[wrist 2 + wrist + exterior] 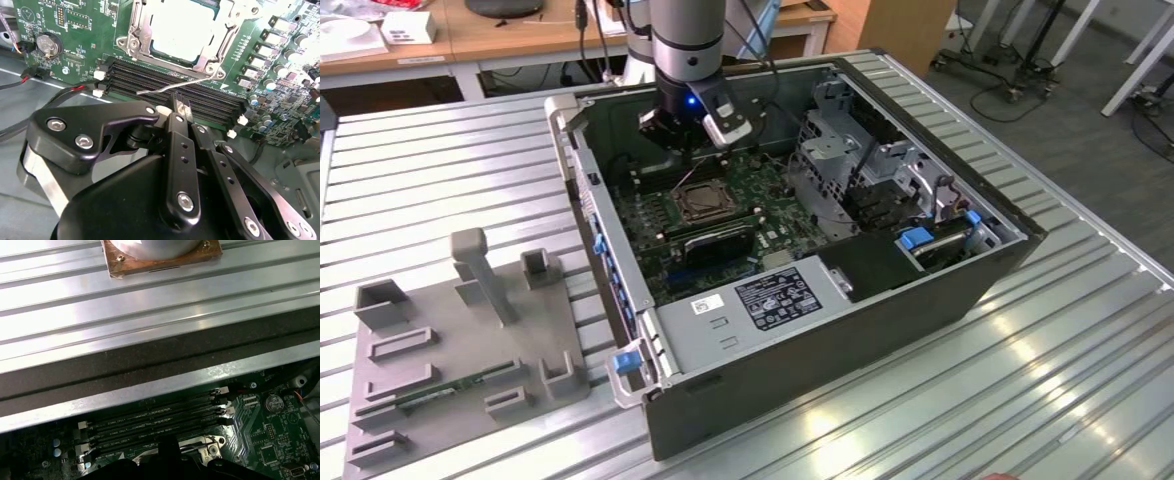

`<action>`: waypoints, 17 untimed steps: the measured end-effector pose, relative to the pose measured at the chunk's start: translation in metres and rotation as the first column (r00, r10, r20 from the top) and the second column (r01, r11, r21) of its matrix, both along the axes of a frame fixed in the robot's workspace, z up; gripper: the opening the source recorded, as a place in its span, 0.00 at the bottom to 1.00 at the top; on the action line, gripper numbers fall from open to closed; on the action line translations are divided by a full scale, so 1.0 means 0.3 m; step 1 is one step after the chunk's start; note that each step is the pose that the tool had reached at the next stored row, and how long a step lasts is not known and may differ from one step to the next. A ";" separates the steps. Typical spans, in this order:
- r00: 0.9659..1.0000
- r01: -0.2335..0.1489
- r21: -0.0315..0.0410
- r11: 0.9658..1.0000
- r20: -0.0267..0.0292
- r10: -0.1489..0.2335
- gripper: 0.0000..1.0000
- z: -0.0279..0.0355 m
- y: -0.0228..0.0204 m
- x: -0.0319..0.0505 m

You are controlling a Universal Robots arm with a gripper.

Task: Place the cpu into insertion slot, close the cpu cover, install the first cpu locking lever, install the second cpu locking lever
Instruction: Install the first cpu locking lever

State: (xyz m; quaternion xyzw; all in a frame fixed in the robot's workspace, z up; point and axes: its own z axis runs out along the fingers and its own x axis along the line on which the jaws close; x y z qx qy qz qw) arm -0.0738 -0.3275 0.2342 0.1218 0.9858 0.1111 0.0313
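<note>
The cpu (185,25), with a silvery top, lies in the insertion slot (700,200) on the green board. The silver cpu cover (141,35) lies flat around it as a frame. A thin silver locking lever (200,81) sticks out at a slant over the black memory slots (150,80). My gripper (179,105) is shut, its two black fingers pressed together with nothing between them. Their tips sit right beside the lever's shaft, and I cannot tell whether they touch it. In the exterior view the gripper (683,150) hangs inside the open computer case, just behind the slot.
The case walls (594,230) enclose the board. A drive cage (854,150) stands toward the exterior view's right and a power supply (767,295) lies in front. A coin battery (45,44) and cables sit near the slot. A grey fixture (454,340) rests on the ribbed metal table.
</note>
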 end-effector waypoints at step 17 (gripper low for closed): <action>1.000 0.003 0.017 1.000 0.000 -0.003 0.11 -0.025 0.000 0.015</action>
